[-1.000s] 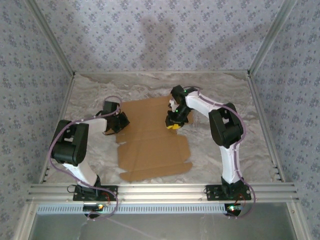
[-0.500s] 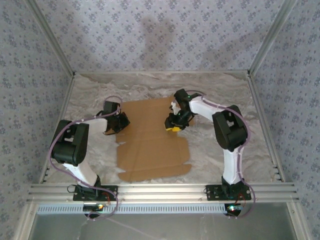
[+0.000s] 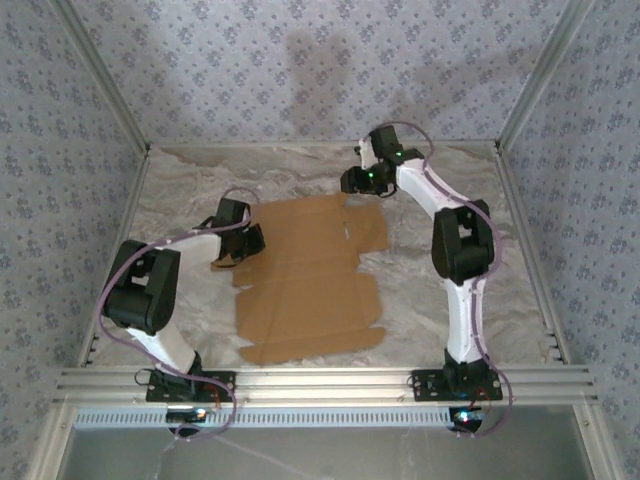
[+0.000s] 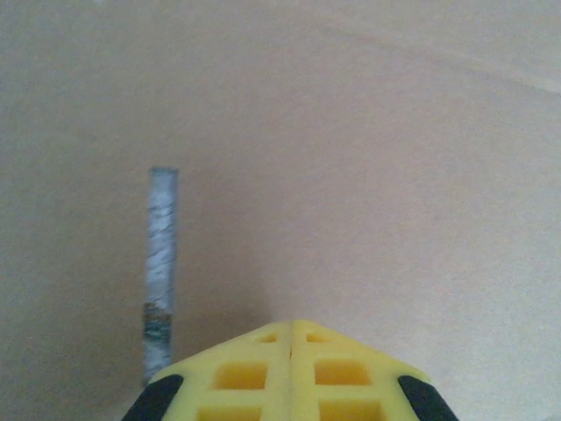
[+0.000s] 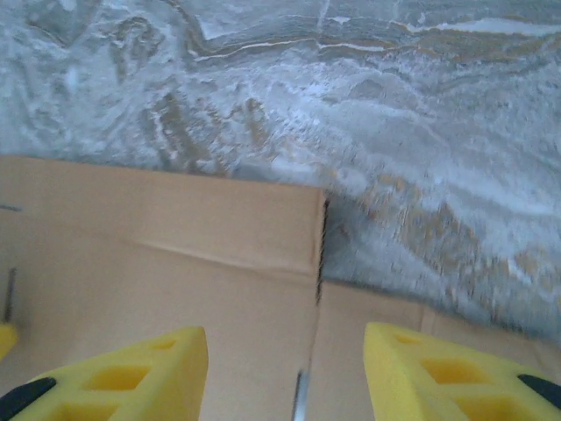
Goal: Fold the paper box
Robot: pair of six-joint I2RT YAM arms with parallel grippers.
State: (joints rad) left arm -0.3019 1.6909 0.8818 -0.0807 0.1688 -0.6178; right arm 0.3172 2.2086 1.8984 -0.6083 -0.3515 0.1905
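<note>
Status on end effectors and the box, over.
Left end effector shut, at left edge of paper box. Right end effector open, empty, above its far edge. Box lies flat, unfolded. No obstruction seen.

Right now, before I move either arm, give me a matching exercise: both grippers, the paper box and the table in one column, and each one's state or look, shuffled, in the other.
1. left gripper
2. right gripper
3. paper box
4. table

A. tan, lying unfolded
B. open
C. grey marbled
D. shut

Pairs: 1-D, 2-B, 3-A, 4-C
</note>
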